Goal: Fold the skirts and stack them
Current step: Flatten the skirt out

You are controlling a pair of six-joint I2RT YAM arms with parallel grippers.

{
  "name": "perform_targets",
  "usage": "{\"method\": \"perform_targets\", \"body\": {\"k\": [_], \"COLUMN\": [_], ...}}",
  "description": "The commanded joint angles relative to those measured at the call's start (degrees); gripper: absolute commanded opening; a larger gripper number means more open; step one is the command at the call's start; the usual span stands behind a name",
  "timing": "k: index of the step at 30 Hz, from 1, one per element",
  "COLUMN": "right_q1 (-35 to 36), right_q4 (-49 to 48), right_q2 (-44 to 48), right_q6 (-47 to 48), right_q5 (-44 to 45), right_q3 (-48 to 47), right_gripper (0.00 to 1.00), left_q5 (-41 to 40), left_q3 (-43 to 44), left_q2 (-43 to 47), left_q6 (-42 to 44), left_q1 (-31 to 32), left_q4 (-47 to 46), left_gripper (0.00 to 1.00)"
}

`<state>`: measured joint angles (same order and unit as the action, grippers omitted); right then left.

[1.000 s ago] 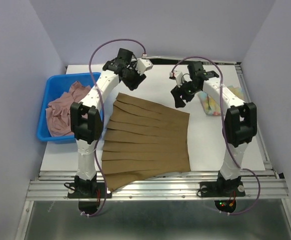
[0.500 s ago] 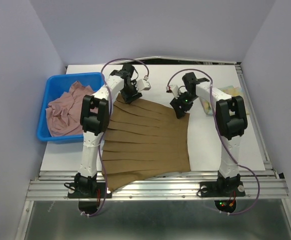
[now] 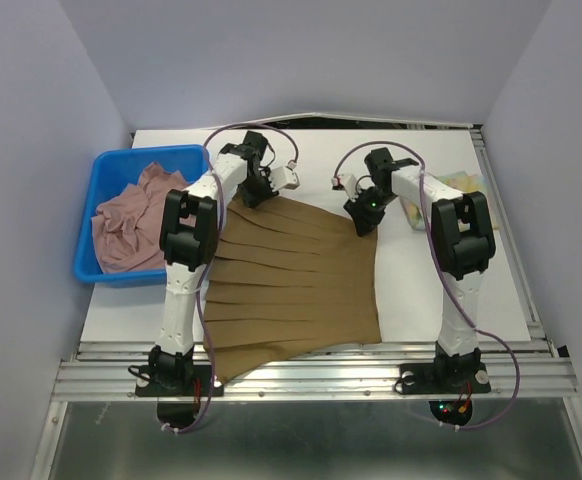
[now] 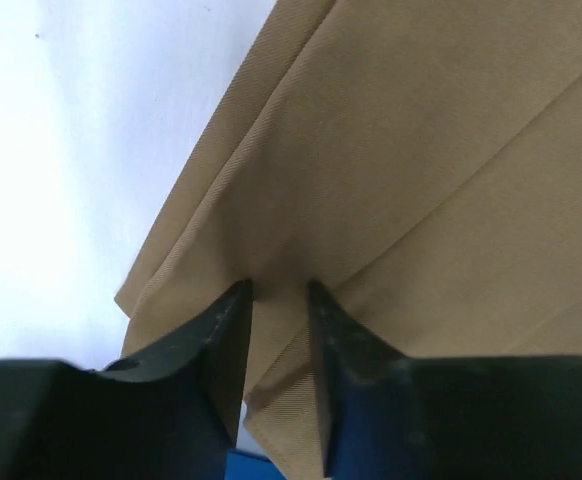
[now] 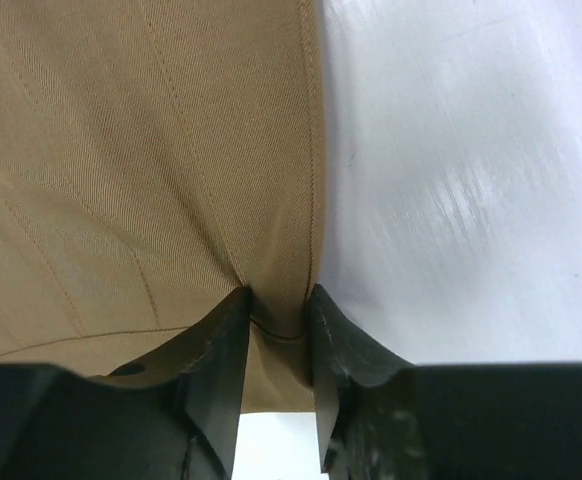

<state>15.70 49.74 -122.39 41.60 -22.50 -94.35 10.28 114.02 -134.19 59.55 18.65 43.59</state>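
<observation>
The brown pleated skirt [image 3: 291,280] lies spread flat on the white table, its near hem hanging over the front edge. My left gripper [image 3: 252,197] is closing on its far left corner; the left wrist view shows the brown cloth [image 4: 391,160] between the fingers. My right gripper [image 3: 364,224] is closing on its far right corner; the right wrist view shows the skirt's edge [image 5: 171,150] bunched between the fingers. The dusty pink skirt [image 3: 129,220] lies crumpled in the blue bin. The pastel yellow-blue skirt [image 3: 421,210] lies at the far right, partly hidden by my right arm.
The blue plastic bin [image 3: 111,163] stands at the table's left edge. The white table [image 3: 451,300] has metal rails along its front and right sides. Grey walls close in the left, back and right.
Both grippers came down from above the table onto the brown skirt's far corners and are closing on the cloth. The skirt itself has not shifted.
</observation>
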Motion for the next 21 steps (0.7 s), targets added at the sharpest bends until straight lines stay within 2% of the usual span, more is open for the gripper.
{"method": "perform_targets", "body": {"k": [1,4,5,8,12,15,17,20,21], "right_q1": [-0.2,-0.2,-0.8,-1.6,-5.3,-7.1,-7.1,-7.1,-7.1], "right_q4": [0.7,0.7,0.5,-1.7,-3.9,-3.4,-1.8,1.3,1.7], "right_q2": [-0.8,-0.5,-0.5,-0.9,-3.9,-5.8,-5.9,-5.8,-5.7], "right_q6": [0.8,0.0,-0.8,-5.2,-10.5,-10.9,-8.3,-5.2,-4.1], "right_q5": [1.2,1.7,1.8,2.7,5.5,5.4,4.2,0.1,-1.5], "right_q3": [1.6,1.1,0.5,-1.7,-12.7,-18.0,-19.5,-18.1,-17.2], "right_gripper": [0.27,0.13,0.03,0.01,0.01,0.01,0.01,0.01,0.01], "left_q5": [0.4,0.0,-0.3,-1.9,-4.9,-4.1,0.9,5.2,5.4], "left_q3": [-0.8,2.0,4.2,8.7,17.9,20.4,20.4,14.2,12.6], "left_q2": [-0.6,-1.4,-1.7,-3.4,-5.4,-5.2,-4.4,-1.7,-0.1], "left_q6": [1.5,0.3,-0.2,-5.0,-11.9,-10.8,-5.9,-3.6,-3.5], "left_q1": [-0.5,-0.6,-0.6,-1.2,-2.2,-2.4,-2.0,-2.0,-2.0], "left_q4": [1.3,0.4,0.1,-3.0,-10.7,-10.6,-6.5,-2.2,-2.3], "left_gripper": [0.30,0.12,0.00,0.00,0.00,0.00,0.00,0.08,0.07]}}
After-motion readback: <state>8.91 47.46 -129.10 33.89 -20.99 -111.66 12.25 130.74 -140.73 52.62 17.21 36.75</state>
